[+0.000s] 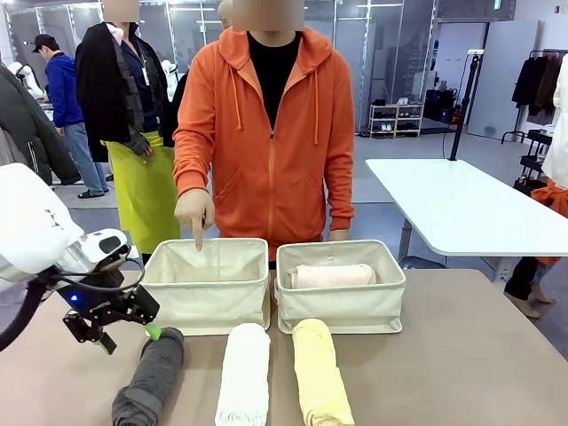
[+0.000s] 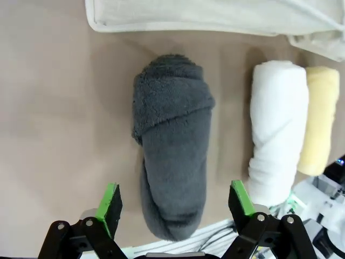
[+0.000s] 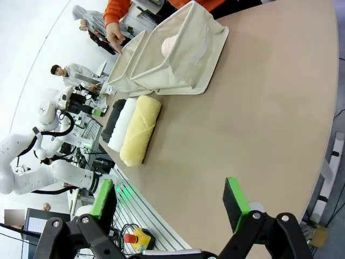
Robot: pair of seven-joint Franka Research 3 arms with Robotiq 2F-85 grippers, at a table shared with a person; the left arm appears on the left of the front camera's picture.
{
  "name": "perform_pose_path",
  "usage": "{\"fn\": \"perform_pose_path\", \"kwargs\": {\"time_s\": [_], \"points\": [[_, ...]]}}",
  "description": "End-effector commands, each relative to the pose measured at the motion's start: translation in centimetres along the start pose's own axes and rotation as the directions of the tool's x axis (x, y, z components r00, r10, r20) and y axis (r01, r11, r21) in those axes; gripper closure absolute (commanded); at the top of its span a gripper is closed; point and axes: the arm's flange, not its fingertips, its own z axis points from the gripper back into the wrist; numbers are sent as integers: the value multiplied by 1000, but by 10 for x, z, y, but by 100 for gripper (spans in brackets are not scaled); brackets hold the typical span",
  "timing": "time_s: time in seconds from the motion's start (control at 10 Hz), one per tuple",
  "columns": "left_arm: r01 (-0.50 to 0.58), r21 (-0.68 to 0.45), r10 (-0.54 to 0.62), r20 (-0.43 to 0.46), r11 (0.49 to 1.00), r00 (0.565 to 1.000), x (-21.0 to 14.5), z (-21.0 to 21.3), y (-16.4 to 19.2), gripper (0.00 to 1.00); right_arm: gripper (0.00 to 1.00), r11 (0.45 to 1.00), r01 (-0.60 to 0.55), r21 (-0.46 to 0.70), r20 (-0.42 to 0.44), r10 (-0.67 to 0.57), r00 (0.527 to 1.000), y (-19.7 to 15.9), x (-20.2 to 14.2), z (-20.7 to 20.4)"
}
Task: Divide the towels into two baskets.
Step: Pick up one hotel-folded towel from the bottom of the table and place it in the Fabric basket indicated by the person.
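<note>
My front camera sits on my side of the counter (image 1: 479, 355) and faces across it to the person (image 1: 266, 133) at the far side. The left wrist camera looks straight down between my jaws, close over the dark grey towel (image 2: 172, 145). The right one looks from the near right edge, farther off, toward the baskets (image 3: 172, 54); all three share the towels (image 1: 244, 373).

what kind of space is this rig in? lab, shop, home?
Probably an open lab or workshop hall, not a home. A second white table stands behind the work table, a clothes rack and a low shelf stand along the far side, and bystanders stand about on a wide bare floor.
</note>
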Motion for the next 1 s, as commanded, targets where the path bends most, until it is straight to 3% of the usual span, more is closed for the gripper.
{"fn": "perform_pose_path", "kwargs": {"time_s": [0.0,0.5,0.9], "points": [[-7,40,4,81,999,997,-87,-42,23,0,0,1000,20,-5,-7,-20,1000,6,-1,2],[5,89,-14,98,996,995,-101,-67,25,0,0,1000,20,-5,-7,-20,1000,6,-1,2],[66,81,-66,1,994,998,-115,-76,23,0,0,1000,20,-5,-7,-20,1000,6,-1,2]]}}
